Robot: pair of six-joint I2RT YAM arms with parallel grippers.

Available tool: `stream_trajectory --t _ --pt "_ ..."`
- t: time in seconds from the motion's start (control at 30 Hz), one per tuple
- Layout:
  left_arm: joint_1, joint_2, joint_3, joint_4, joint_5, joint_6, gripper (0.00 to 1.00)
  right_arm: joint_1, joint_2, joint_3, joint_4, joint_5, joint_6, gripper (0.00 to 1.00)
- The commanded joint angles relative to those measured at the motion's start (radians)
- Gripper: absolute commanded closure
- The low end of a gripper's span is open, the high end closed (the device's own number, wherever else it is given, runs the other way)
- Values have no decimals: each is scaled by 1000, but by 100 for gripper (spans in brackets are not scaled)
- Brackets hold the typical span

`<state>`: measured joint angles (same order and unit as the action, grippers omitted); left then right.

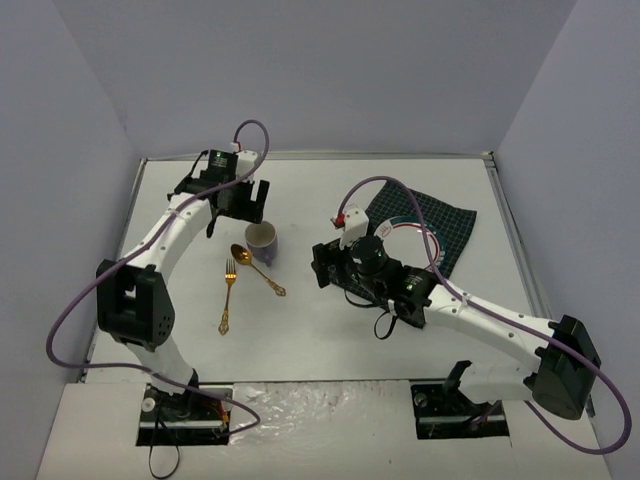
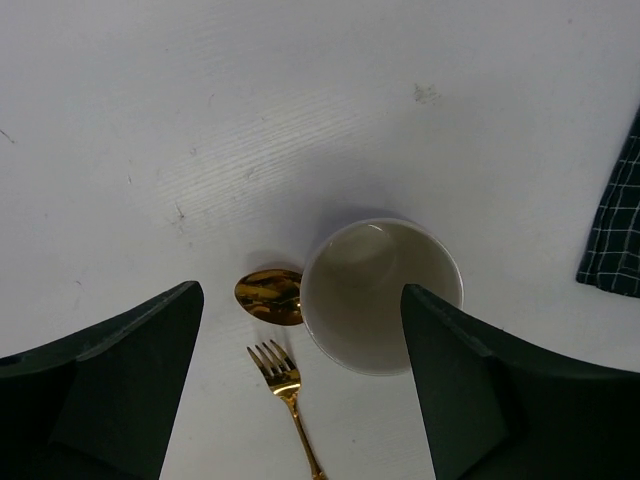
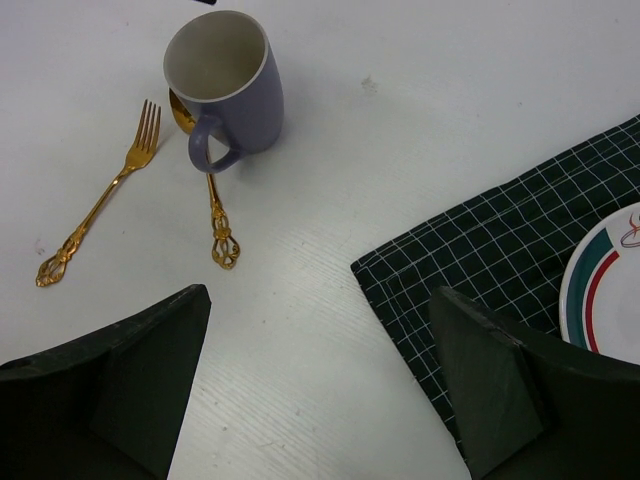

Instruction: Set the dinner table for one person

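Note:
A lavender mug (image 1: 262, 243) stands upright and empty on the white dinner table (image 1: 330, 335). A gold spoon (image 1: 258, 270) lies with its bowl against the mug's base, and a gold fork (image 1: 228, 295) lies to its left. My left gripper (image 1: 238, 205) hovers open just behind and above the mug (image 2: 380, 295), holding nothing; the spoon bowl (image 2: 270, 297) and fork tines (image 2: 278, 368) show between its fingers. My right gripper (image 1: 335, 265) is open and empty over bare table beside the dark green checked cloth (image 3: 490, 255). A plate (image 3: 608, 290) with red and green rings lies on the cloth.
The cloth (image 1: 445, 225) lies at the back right, partly hidden with the plate (image 1: 402, 225) under my right arm. Grey walls enclose the table on three sides. The mug (image 3: 225, 85), fork (image 3: 100, 200) and spoon (image 3: 215, 215) show far left in the right wrist view.

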<state>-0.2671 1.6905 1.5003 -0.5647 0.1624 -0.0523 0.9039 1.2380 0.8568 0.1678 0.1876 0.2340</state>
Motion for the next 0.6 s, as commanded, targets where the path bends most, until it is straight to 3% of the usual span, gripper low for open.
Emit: stream_trajectory --t 0.0,0.3,0.57 --pt "5 47 76 -54 52 115 27 1 -80 -37 40 11 7 12" --pt "3 142 88 -63 46 124 45 1 -107 -75 39 16 13 12" --pt "1 133 71 -17 81 81 76 1 -95 -81 39 19 14 12"
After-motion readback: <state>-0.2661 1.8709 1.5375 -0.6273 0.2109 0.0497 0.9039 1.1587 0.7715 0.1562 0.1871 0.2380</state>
